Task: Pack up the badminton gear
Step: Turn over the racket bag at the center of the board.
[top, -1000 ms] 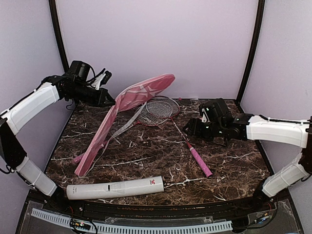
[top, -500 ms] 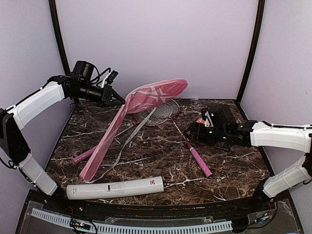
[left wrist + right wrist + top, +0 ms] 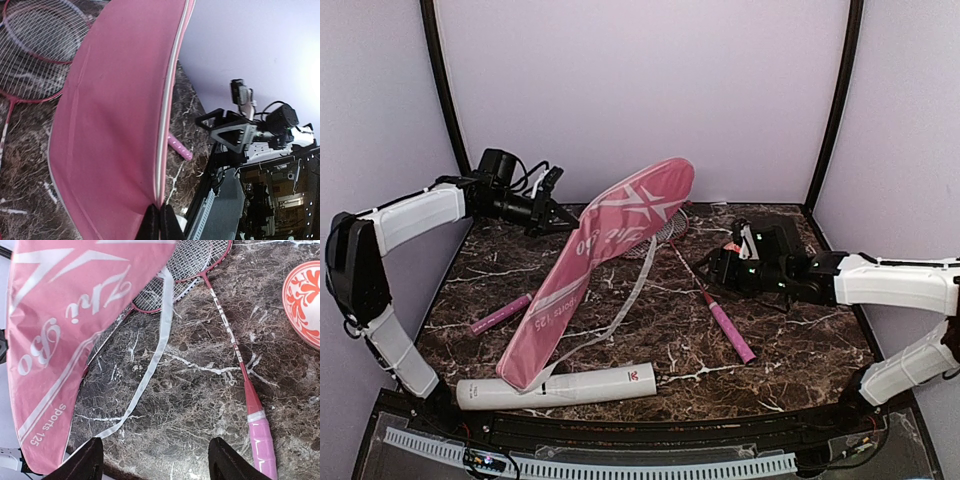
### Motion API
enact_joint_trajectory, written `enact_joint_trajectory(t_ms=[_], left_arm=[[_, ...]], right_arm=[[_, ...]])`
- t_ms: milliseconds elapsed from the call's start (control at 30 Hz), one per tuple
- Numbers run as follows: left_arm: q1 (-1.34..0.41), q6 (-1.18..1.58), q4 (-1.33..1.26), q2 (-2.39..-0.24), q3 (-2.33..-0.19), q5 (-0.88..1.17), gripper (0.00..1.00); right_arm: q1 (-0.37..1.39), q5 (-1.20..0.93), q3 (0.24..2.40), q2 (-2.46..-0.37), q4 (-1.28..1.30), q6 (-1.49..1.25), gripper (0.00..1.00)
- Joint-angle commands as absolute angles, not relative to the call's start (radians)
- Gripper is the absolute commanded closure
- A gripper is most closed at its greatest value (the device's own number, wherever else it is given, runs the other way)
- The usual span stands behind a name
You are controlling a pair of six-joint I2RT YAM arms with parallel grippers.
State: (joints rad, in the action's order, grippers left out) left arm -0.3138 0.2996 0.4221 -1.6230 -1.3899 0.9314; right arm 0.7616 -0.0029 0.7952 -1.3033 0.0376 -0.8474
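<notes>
Over the left rear of the worktop (image 3: pixel 790 340), the left end effector (image 3: pixel 563 214) is clenched on the white-piped edge of the pink bag (image 3: pixel 610 250). It holds the bag's wide end raised and tilted, while the narrow end comes down at the white tube (image 3: pixel 555 387) lying along the front edge. Both racket heads lie partly beneath the bag. The right-hand racket (image 3: pixel 730 333) stretches toward the right arm, and the other racket (image 3: pixel 500 313) shows its pink handle left of the bag. The right end effector (image 3: pixel 715 268) hangs released above the right-hand racket's shaft, with a red-patterned bowl (image 3: pixel 306 302) near it.
</notes>
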Motion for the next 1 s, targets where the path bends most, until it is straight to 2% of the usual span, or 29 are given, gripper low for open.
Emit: enact_joint_trajectory(t_ms=[0,200,367,433,567,700,800,967], left_arm=[[-0.238,0.213,0.381,-1.690,-1.314,0.951,1.00],[-0.114,0.132,0.405,-1.783,-1.255,0.870,1.00],[-0.100,0.087,0.402,-1.812,-1.243,0.761,1.00],[-0.101,0.070,0.400,-1.808,-1.233,0.732,0.93],[-0.106,0.026,0.448,-1.761,-1.232,0.555,0.61],[-0.136,0.005,0.458,-1.644,-1.207,0.307,0.40],[-0.208,0.000,0.445,-1.542,-1.165,0.184,0.35],[-0.380,0.083,0.465,-1.432,-1.115,0.186,0.39]], right_arm=[[0.777,0.000,0.771,-1.282,0.004,-0.862,0.28],[0.783,0.009,0.774,-1.276,0.015,-0.857,0.28],[0.789,0.006,0.779,-1.290,0.007,-0.860,0.28],[0.793,0.003,0.783,-1.298,0.004,-0.861,0.28],[0.799,0.003,0.796,-1.317,-0.002,-0.859,0.28],[0.803,0.006,0.808,-1.326,-0.004,-0.856,0.28],[0.805,0.006,0.809,-1.335,-0.009,-0.855,0.28],[0.807,0.008,0.804,-1.345,-0.019,-0.858,0.28]])
